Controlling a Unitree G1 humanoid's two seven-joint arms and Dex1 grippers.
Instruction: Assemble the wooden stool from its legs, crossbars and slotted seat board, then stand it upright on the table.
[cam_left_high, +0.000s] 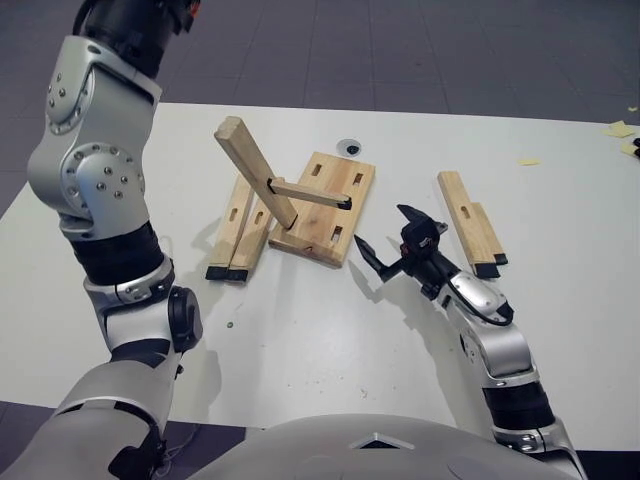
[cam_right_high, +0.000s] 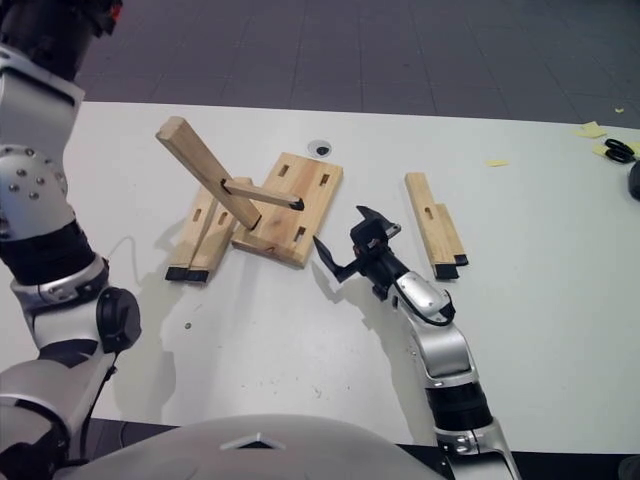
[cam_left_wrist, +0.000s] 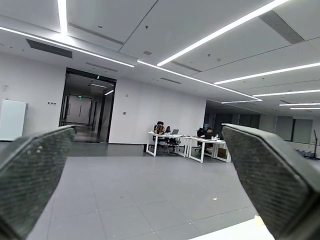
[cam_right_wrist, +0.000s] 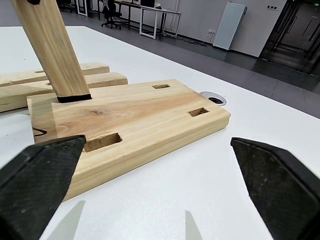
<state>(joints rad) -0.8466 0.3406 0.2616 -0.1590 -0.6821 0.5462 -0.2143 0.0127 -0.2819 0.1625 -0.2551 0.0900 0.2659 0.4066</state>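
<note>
One leg (cam_left_high: 256, 170) stands slotted in the seat board (cam_left_high: 318, 222) mid-table (cam_left_high: 300, 330), the right gripper (cam_left_high: 381, 228) spread open at its 4 o'clock, the left gripper (cam_left_wrist: 150, 190) likewise open.

A grey tiled floor (cam_left_high: 400, 50) runs across the top of the frame, behind the white table (cam_left_high: 570, 300). The room has white walls (cam_left_wrist: 135, 115), long ceiling light strips (cam_left_wrist: 225, 30), a dark doorway (cam_left_wrist: 82, 107) and office desks (cam_left_wrist: 185, 142).

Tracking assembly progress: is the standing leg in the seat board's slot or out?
In: the leg stands on the seat board, black-capped base seated at the fourth slot's place.
</note>
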